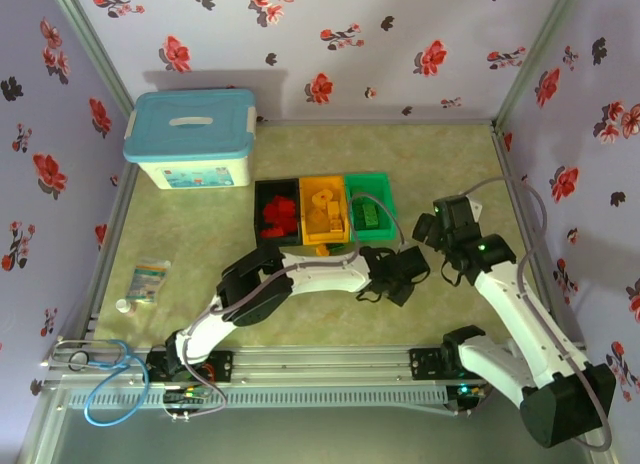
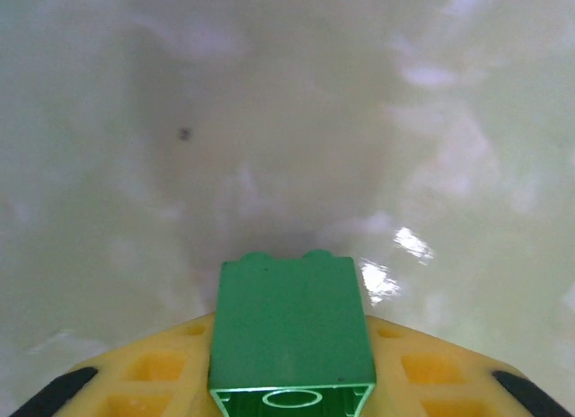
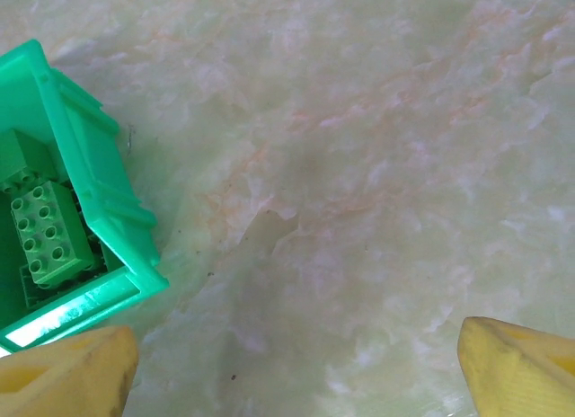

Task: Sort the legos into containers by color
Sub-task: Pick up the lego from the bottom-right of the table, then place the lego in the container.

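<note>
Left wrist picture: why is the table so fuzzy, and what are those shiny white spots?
In the left wrist view, only the close green lego looks sharp, so the table behind it goes soft; the white spots are light glare on its glossy top. In the right wrist view, the table's veins look sharper, and the green bin has a near rim that glows with glare.

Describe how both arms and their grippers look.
The left arm and right arm have white tubular links and black joint housings, with a grey cable looping alongside each. A small green light glows near the right arm's wrist. The left gripper and right gripper have yellow fingers; the left's show square moulded pockets.
</note>
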Robot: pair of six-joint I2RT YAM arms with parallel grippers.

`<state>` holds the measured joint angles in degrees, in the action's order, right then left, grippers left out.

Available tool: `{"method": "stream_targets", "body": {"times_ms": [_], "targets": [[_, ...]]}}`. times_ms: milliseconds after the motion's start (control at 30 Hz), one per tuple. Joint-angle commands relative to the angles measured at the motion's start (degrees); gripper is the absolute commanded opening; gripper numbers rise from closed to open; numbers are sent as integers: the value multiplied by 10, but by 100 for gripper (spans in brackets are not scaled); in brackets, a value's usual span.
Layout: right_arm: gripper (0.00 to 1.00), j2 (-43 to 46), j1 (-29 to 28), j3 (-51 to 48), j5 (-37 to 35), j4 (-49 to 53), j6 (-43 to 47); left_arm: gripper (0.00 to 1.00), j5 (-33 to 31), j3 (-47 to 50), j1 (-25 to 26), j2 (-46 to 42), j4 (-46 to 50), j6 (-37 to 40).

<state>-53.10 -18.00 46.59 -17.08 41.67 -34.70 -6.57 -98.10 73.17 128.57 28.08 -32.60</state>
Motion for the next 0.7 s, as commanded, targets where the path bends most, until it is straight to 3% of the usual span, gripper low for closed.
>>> {"method": "stream_targets", "body": {"times_ms": [0,233,467,667], "targets": [[93,14,7,-10,1,-3,-2,33,-30,-5,-39,-52,40,26],[93,30,8,-17,8,-7,-6,33,-89,-79,-107,-124,67,109],[93,55,9,-38,36,-15,-8,33,-68,-136,-166,-70,65,107],[93,73,8,-48,41,-5,-8,34,-64,-200,-183,-1,95,112]]}}
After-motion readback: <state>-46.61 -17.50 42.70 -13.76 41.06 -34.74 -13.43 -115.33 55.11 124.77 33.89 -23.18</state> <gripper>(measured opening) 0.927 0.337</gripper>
